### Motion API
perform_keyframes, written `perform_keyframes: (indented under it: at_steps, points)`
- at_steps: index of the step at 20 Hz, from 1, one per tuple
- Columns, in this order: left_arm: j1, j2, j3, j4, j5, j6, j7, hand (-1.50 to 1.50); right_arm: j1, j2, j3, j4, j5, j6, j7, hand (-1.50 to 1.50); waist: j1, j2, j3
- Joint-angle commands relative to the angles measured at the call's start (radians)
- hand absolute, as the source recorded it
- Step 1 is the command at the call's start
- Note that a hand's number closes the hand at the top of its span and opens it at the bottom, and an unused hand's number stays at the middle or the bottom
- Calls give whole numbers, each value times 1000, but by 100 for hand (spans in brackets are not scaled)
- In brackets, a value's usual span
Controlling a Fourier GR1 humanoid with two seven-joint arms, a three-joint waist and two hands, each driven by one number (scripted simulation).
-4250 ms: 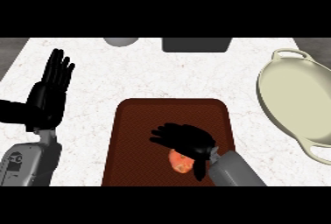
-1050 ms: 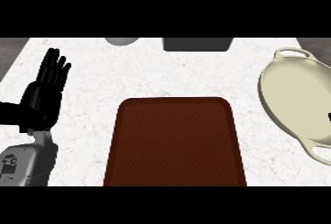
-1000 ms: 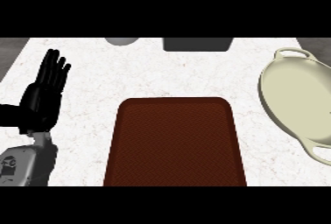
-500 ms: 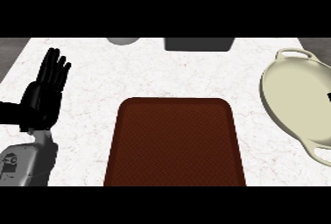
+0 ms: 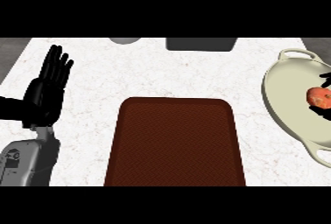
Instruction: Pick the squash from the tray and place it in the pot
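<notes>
An orange squash (image 5: 318, 97) shows at the view's right edge, over the inside of the cream pot (image 5: 275, 105). Black fingers of my right hand (image 5: 327, 77) curl above and below the squash; the rest of that hand is cut off by the edge. The dark brown tray (image 5: 174, 144) lies in the middle of the counter with nothing on it. My left hand (image 5: 45, 94) rests open at the left, fingers up, well apart from the tray.
A dark grey block (image 5: 199, 43) and a rounded grey object (image 5: 125, 40) sit at the counter's far edge. White marble counter lies between the tray and the pot.
The squash was gripped on the tray, then went out of view with my right hand. Both now show at the right edge over the pot. My left hand stayed still.
</notes>
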Motion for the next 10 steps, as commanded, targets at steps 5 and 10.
perform_keyframes:
  at_steps: [5,10]
  points:
    - [32,1,1,-15,7,-21,-5,0,-78,-10,-32,184,-69,23,-242,-150,-4,-1,0]
    - [4,-2,9,-12,-3,7,21,0,-150,-29,-130,198,-207,179,-194,-150,-16,-6,-1]
